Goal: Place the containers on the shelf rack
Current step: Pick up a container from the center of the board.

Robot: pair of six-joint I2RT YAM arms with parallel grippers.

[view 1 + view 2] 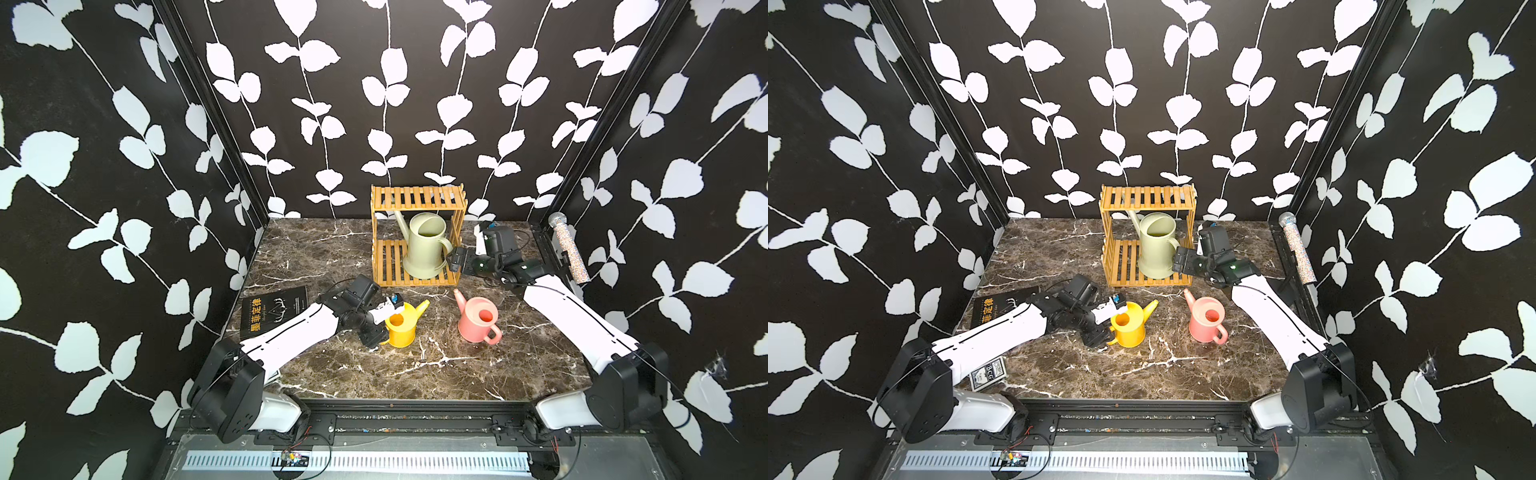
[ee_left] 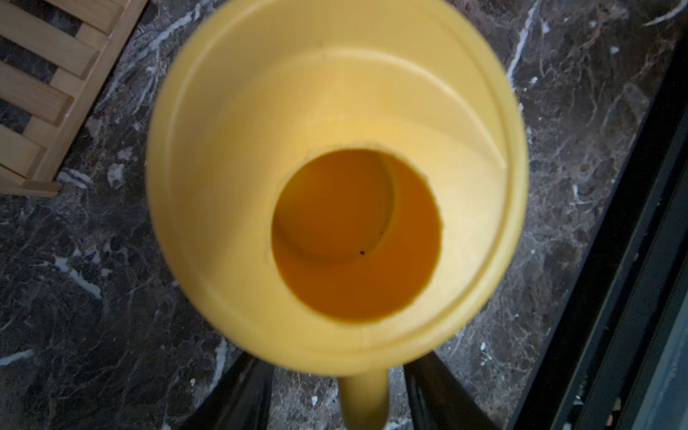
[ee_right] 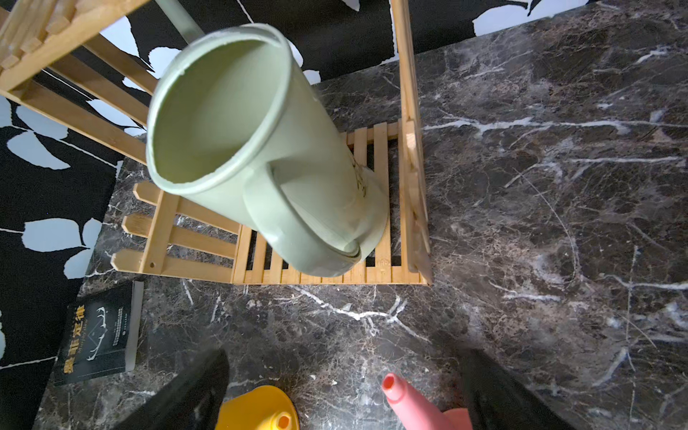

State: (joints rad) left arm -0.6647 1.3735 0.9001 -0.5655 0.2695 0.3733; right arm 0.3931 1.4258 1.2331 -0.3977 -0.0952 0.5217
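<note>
The shelf rack [image 1: 417, 197] [image 1: 1148, 195] stands at the back of the marble table. The sage-green container [image 1: 426, 245] [image 3: 260, 149] is upright on the rack's lower tier. My right gripper [image 1: 455, 259] [image 3: 348, 391] hangs open just right of the green container's handle, holding nothing. The yellow container [image 1: 402, 326] [image 2: 335, 167] and the pink container [image 1: 478, 320] [image 1: 1206, 320] stand on the table in front of the rack. My left gripper [image 1: 383, 334] [image 2: 340, 372] is open, with a finger on each side of the yellow container's handle [image 2: 365, 398] and a gap on both sides.
A black book [image 1: 272, 309] lies at the left of the table. A deck of cards [image 1: 988, 372] sits near my left arm's base. A glittery microphone [image 1: 571, 249] leans on the right wall. Patterned walls close in three sides.
</note>
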